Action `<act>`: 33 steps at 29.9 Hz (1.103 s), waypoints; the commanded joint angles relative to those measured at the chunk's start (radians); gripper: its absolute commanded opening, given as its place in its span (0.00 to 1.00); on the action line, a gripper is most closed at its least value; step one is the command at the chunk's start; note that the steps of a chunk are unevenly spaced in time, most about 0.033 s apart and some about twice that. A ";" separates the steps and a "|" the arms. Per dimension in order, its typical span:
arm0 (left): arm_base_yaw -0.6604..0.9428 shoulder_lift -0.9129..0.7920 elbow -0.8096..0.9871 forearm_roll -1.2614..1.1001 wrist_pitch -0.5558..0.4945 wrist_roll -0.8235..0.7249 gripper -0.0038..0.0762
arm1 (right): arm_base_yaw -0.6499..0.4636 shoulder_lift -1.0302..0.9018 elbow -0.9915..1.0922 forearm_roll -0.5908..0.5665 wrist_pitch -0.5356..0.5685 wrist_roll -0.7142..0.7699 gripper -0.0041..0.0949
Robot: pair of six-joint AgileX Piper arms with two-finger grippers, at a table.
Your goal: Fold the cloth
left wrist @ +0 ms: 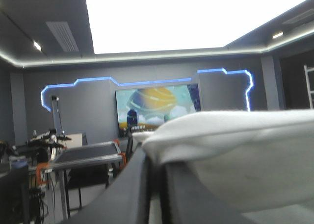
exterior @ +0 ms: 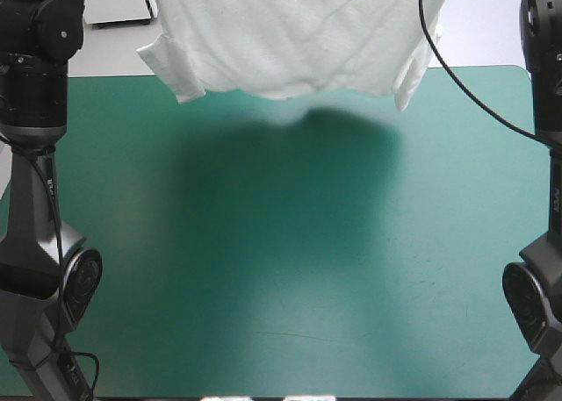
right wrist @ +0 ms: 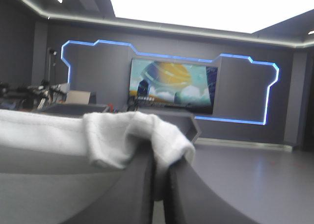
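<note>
High view: one white T-shirt (exterior: pixel 290 41) is hanging in the air over the far part of the table, its upper part running out past the picture's top edge. Two short sleeves are showing, one sleeve (exterior: pixel 171 63) dangling on the left arm's side and the other on the right arm's side. The lower edge is sagging in a shallow curve, clear of the teal-green cover (exterior: pixel 281 287), where one broad shadow (exterior: pixel 290 155) is lying beneath it. Two arms are standing at the table's sides, the left arm (exterior: pixel 35 208) and the right arm (exterior: pixel 540 243), both reaching up beyond the top edge.

Left wrist view: the left gripper (left wrist: pixel 156 160) is looking level into the room. Its two black fingers (left wrist: pixel 130 189) are standing all but together, with only a thin slit between them. One thick fold of the T-shirt (left wrist: pixel 245 155) is lying over the tips and spreading away to one side. The tips are blurred, so the cloth seems to be pinched in that slit rather than merely draped.

Right wrist view: the right gripper (right wrist: pixel 162 158) is likewise pointing level into the room, its two fingers nearly meeting. One bunched corner of the T-shirt (right wrist: pixel 122 136) is sitting clamped between the tips, and the rest is stretching away as a single white band.
</note>
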 commanded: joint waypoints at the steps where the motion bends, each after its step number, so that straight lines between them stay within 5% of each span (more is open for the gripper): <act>1: 0.036 -0.015 -0.023 -0.044 0.061 -0.001 0.04 | -0.025 -0.016 -0.021 0.170 0.104 -0.112 0.02; 7: 0.047 0.084 -0.021 -0.011 0.514 -0.064 0.04 | -0.027 0.107 -0.021 0.229 0.465 -0.114 0.02; 10: 0.047 0.149 -0.019 -0.018 0.650 -0.082 0.04 | -0.037 0.174 -0.021 0.261 0.592 -0.115 0.02; 17: 0.047 0.304 -0.019 -0.018 0.912 -0.159 0.04 | -0.058 0.260 0.103 0.348 0.718 -0.133 0.02; 27: 0.045 0.356 0.230 -0.005 0.912 -0.219 0.04 | -0.107 0.227 0.566 0.505 0.656 -0.162 0.02; 33: 0.001 0.192 0.668 -0.012 0.675 -0.222 0.04 | -0.107 0.110 0.868 0.554 0.550 -0.193 0.02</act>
